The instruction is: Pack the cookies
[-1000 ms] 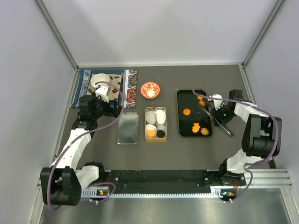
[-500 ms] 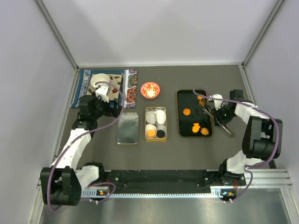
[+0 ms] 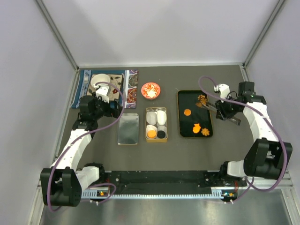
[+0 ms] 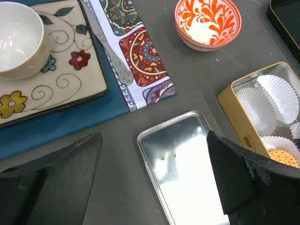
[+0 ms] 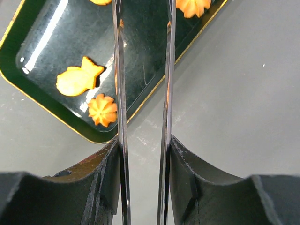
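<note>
The left end effector (image 4: 152, 180) is spread wide above the silver lid (image 4: 183, 164), pinching nothing. Right of it, the gold tin (image 4: 228, 103) holds paper cups (image 4: 276, 96). An orange cookie (image 3: 151, 134) and a black cookie (image 3: 161, 134) sit in its near cups. At least four orange cookies (image 3: 197, 126) lie on the black tray (image 3: 183, 124). The right end effector (image 5: 144, 157) squeezes metal tongs (image 5: 120, 93). Their tips run off the wrist view's top edge beside a cookie (image 3: 201, 98); whether they touch it is unclear.
</note>
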Available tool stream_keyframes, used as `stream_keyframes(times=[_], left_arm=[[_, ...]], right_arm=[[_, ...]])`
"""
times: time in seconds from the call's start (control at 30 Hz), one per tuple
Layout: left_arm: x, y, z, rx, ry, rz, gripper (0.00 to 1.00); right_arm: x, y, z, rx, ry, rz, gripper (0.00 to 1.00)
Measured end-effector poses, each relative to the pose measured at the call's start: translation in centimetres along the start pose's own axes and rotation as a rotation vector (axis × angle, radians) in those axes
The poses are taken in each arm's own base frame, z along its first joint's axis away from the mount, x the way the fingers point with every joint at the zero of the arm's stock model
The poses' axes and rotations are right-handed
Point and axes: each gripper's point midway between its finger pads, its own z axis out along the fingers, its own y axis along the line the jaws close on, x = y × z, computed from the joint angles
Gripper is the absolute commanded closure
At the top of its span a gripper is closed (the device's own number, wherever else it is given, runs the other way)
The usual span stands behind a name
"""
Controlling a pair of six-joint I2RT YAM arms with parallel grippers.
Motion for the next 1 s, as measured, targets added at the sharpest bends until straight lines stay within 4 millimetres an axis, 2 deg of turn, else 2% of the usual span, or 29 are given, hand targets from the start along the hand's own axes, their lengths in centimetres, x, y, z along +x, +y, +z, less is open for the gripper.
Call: stream_keyframes(times=[0.2,0.43,0.7,1.0], left_arm=[[0.0,-0.1,0.0,0.003,0.000,0.000,0.01],[0.0,-0.1,0.0,0.007,0.000,-0.001,0.01],[0.0,-0.1,0.0,0.007,0.000,-0.001,0.01],[0.0,-0.1,0.0,0.007,0.000,-0.001,0.01]], right_arm=[[-1.2,1.0,-2.1,-0.001,-0.041,-0.006,0.59],[-0.8,1.6,-2.4,-0.009,-0.029,0.013,0.58],[-1.1,1.7,-1.8,0.018,-0.004,0.005,0.57],[-0.2,3.1,0.2,-0.015,0.038,-0.018,0.55]])
